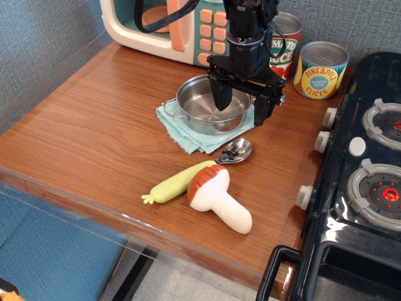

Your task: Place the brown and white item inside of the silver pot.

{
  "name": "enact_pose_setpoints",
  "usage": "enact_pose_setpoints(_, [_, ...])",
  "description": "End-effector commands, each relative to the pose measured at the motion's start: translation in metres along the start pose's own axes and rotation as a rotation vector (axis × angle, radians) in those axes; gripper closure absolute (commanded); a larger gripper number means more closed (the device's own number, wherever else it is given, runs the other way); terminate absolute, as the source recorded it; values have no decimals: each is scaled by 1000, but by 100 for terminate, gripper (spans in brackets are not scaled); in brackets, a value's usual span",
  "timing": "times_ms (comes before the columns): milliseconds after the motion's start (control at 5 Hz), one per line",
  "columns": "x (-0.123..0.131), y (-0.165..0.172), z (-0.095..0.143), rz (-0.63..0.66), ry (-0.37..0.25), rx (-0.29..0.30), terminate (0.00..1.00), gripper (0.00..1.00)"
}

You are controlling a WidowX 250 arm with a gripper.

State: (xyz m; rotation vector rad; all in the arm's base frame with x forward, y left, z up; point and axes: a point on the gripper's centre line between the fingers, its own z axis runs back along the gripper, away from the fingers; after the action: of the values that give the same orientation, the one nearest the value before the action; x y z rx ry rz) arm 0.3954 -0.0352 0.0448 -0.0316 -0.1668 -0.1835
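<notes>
The plush mushroom (217, 197), rust-brown cap and cream-white stem, lies on its side on the wooden counter near the front edge. The silver pot (199, 106) stands empty on a teal cloth (183, 132) behind it. My gripper (241, 105) hangs over the pot's right side, open and empty, one finger (222, 95) above the pot's inside and the other (265, 105) outside its right rim. It is well behind and above the mushroom.
A yellow-green toy vegetable, next to a silver spoon, lies touching the mushroom's cap. A toy microwave (164, 26) and two printed cans (321, 70) stand at the back. A toy stove (357, 188) fills the right side. The counter's front edge (125, 219) is close.
</notes>
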Motion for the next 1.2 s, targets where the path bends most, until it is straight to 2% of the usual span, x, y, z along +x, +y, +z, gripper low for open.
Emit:
enact_pose_setpoints(0, [0, 0, 0, 0, 0, 0, 0, 0])
enact_pose_setpoints(200, [2, -16, 18, -39, -56, -10, 0, 0])
enact_pose_setpoints(400, [-3, -37, 44, -81, -143, -30, 0, 0])
enact_pose_setpoints(600, [-9, -46, 56, -100, -171, -32, 0, 0])
enact_pose_setpoints(800, [-22, -65, 57, -168, -151, 7, 0, 0])
enact_pose_setpoints(1000, [-48, -78, 49, -221, -107, 28, 0, 0])
